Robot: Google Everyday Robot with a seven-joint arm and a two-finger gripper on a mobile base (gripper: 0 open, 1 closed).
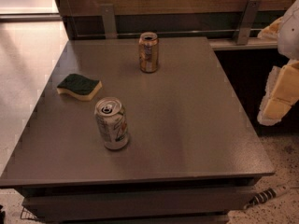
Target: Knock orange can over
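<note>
The orange can (148, 52) stands upright at the back middle of the grey table (187, 120). It has a golden-brown body with pale label patches and a silver top rim. My gripper (279, 94), white with pale yellow parts, hangs at the right edge of the view, beyond the table's right side and well away from the orange can. It holds nothing that I can see.
A white can with green and orange markings (112, 123) stands upright at the front left. A green and yellow sponge (79, 86) lies at the left. A wall with a metal rail and brackets (108, 20) runs behind the table. Floor surrounds the table on the left and right.
</note>
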